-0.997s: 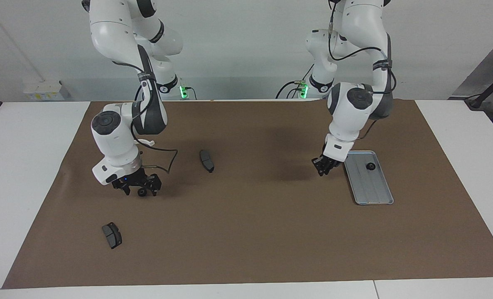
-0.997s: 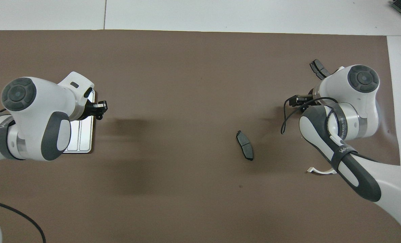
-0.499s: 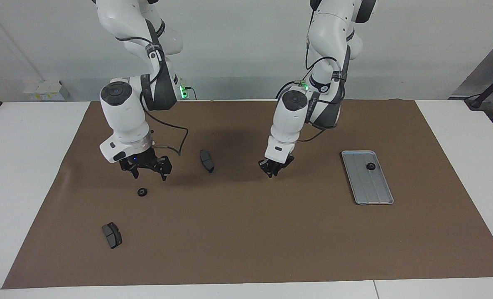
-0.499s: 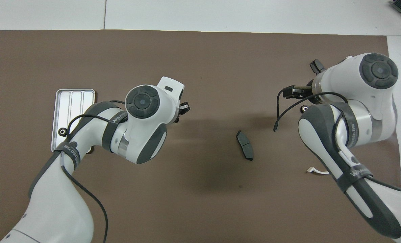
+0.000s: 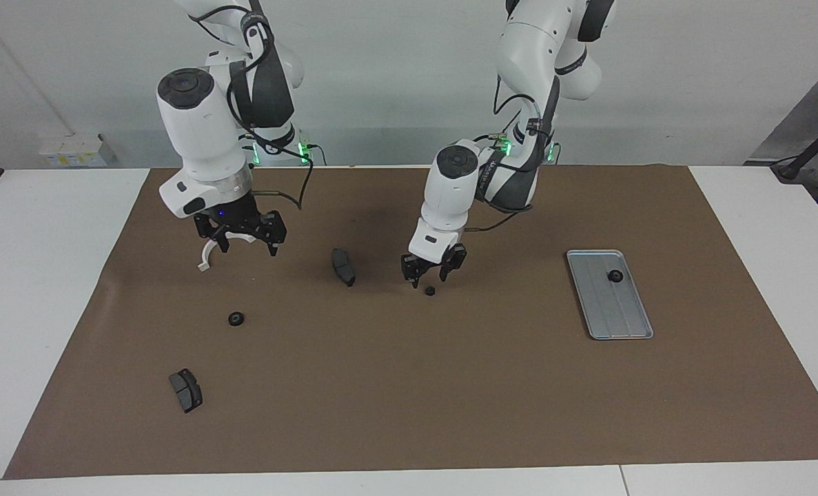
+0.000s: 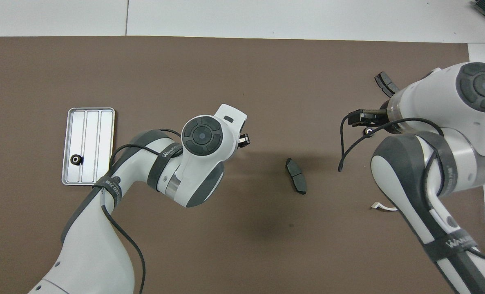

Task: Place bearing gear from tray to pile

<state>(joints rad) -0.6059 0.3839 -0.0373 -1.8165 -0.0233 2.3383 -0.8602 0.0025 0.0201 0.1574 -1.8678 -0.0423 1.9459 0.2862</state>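
Right, nearest the robots: bracket [image 5: 205, 260] flat on the mat [image 5: 450, 413], right gripper [image 5: 241, 241] farther out, up in the air over the earlier gear, fingers spread, holding nothing. It was low a second ago and has since lifted off; it's still moving now.

Next out: mid pad [image 5: 343, 266], and just beside it the left gripper [image 5: 433, 272] over the middle of the mat. Change here: a second ago it was closed next to the tray [image 5: 622, 320], then it travelled across still closed, and now its fingers are apart with a dropped gear [image 5: 430, 291] on the mat right under the tips, no contact. So I read that as a release just done.

Tray gear [image 5: 615, 275] sits at the tray's robot end, untouched. One more to move, I'd say.

Farther out: earlier gear [image 5: 236, 318] alone on the mat, then far pad [image 5: 185, 390].

Pile is very loose; the dropped gear lands at its edge, near the mid pad, well apart from the earlier gear.
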